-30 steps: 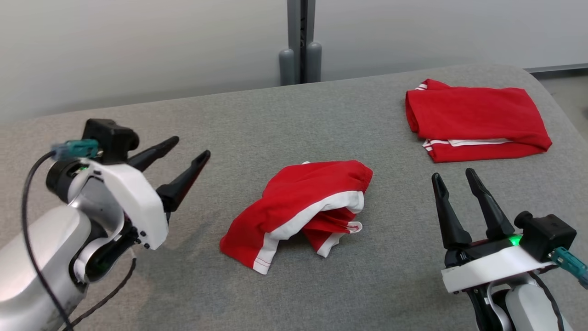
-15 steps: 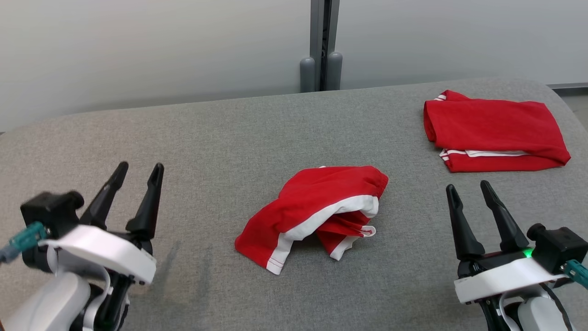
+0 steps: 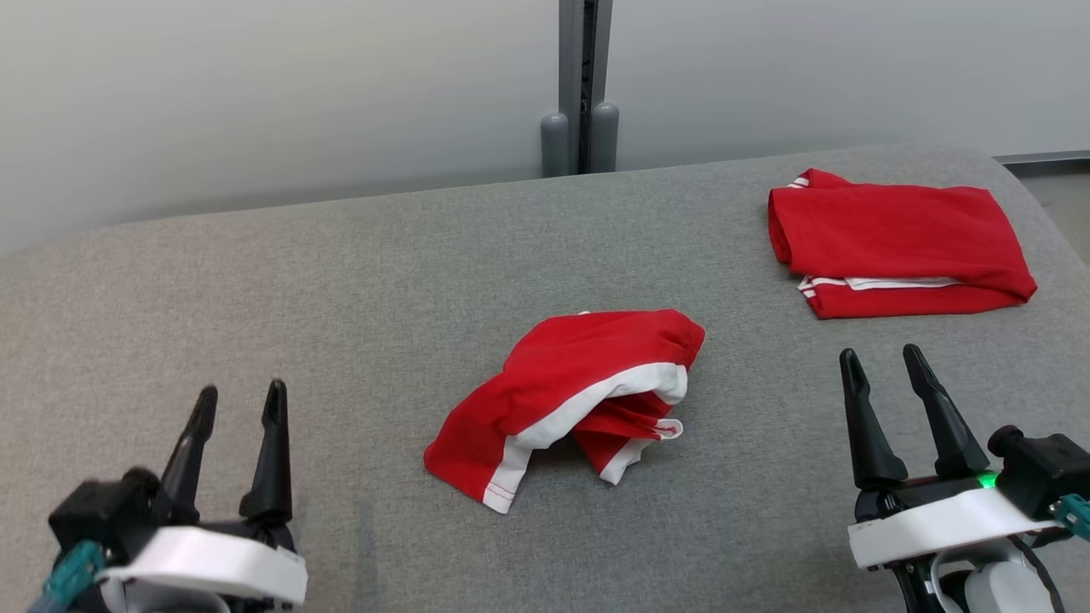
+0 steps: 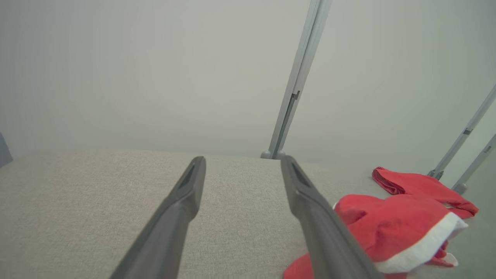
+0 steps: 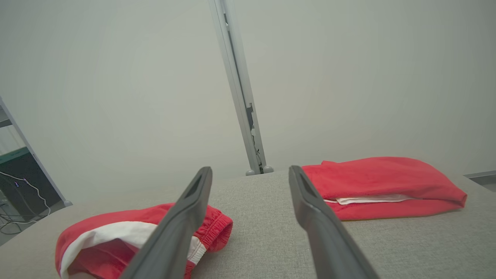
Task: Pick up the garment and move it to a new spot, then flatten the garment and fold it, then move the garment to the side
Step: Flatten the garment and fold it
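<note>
The crumpled red shorts (image 3: 566,400) with white trim lie on the grey padded surface (image 3: 341,281) between the left gripper (image 3: 241,390) and the right gripper (image 3: 880,353), touching neither. Both grippers stand spread and empty. A folded red garment (image 3: 894,243) lies just beyond the right gripper's fingertips, well apart from the shorts.

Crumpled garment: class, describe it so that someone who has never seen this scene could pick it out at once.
Start at the grey fabric surface that spreads before the robot. Near its middle lies the crumpled garment, red with a broad white band. The other red garment, at the far right, is folded flat; this one is a bunched heap.
</note>
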Motion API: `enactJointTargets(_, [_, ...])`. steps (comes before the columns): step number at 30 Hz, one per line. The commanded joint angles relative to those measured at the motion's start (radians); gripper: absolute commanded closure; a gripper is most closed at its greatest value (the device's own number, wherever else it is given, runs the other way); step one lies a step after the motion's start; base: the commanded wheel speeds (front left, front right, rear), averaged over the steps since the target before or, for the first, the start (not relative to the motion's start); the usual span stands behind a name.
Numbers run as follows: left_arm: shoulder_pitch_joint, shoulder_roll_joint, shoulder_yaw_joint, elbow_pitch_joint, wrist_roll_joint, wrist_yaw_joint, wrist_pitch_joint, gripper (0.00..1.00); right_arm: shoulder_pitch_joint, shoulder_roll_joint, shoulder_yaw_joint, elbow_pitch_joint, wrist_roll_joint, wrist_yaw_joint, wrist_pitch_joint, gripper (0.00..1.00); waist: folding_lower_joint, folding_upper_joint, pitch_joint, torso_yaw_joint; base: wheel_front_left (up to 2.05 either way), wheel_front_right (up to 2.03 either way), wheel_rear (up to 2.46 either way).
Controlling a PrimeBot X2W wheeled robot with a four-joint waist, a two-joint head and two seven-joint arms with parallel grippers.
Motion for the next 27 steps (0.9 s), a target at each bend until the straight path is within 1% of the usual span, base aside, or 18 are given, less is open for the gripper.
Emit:
enactJointTargets(1, [0.044, -0.023, 0.031, 0.004, 0.012, -0.006, -0.004, 0.00, 0.011, -0.002, -0.002, -0.004, 0.005, 0.000, -0.004, 0.00, 0.0000, -0.0001, -0.009, -0.009, 0.00, 0.00, 0.00])
enactJointTargets(2, [0.058, -0.042, 0.060, 0.003, 0.026, -0.009, -0.004, 0.00, 0.013, -0.001, -0.004, -0.005, 0.007, 0.000, -0.004, 0.00, 0.0000, -0.0001, -0.013, -0.011, 0.00, 0.00, 0.00])
enactJointTargets(5, [0.096, -0.094, 0.102, 0.001, 0.068, -0.041, -0.004, 0.00, 0.016, 0.002, -0.010, -0.011, 0.009, 0.000, -0.004, 0.00, 0.0000, -0.0001, -0.017, -0.013, 0.00, 0.00, 0.00])
enactJointTargets(12, [0.118, -0.168, 0.170, 0.012, 0.155, -0.106, -0.004, 0.00, 0.020, 0.001, -0.021, -0.018, 0.008, 0.000, -0.004, 0.00, 0.0000, -0.0001, -0.013, -0.004, 0.00, 0.00, 0.00])
enactJointTargets(15, [0.122, -0.185, 0.186, 0.027, 0.174, -0.127, -0.004, 0.00, 0.022, 0.004, -0.021, -0.018, 0.007, 0.000, -0.004, 0.00, 0.0000, -0.0001, -0.011, -0.002, 0.00, 0.00, 0.00])
enactJointTargets(16, [0.122, -0.185, 0.186, 0.027, 0.174, -0.127, -0.004, 0.00, 0.022, 0.004, -0.021, -0.018, 0.007, 0.000, -0.004, 0.00, 0.0000, -0.0001, -0.011, -0.002, 0.00, 0.00, 0.00])
enactJointTargets(20, [0.122, -0.200, 0.176, 0.059, 0.173, -0.158, -0.004, 0.00, 0.018, 0.007, -0.020, -0.015, 0.007, 0.000, -0.004, 0.00, 0.0000, -0.0001, -0.009, -0.002, 0.00, 0.00, 0.00])
enactJointTargets(23, [0.117, -0.193, 0.148, 0.078, 0.174, -0.184, 0.013, 0.00, 0.014, 0.008, -0.020, -0.014, 0.009, 0.000, -0.004, 0.00, 0.0000, -0.0001, -0.006, -0.004, 0.00, 0.00, 0.00])
enactJointTargets(27, [0.092, -0.195, 0.094, 0.092, 0.178, -0.216, 0.062, 0.00, 0.007, 0.006, -0.028, -0.014, 0.009, 0.000, -0.004, 0.00, 0.0000, -0.0001, -0.001, -0.008, 0.00, 0.00, 0.00])
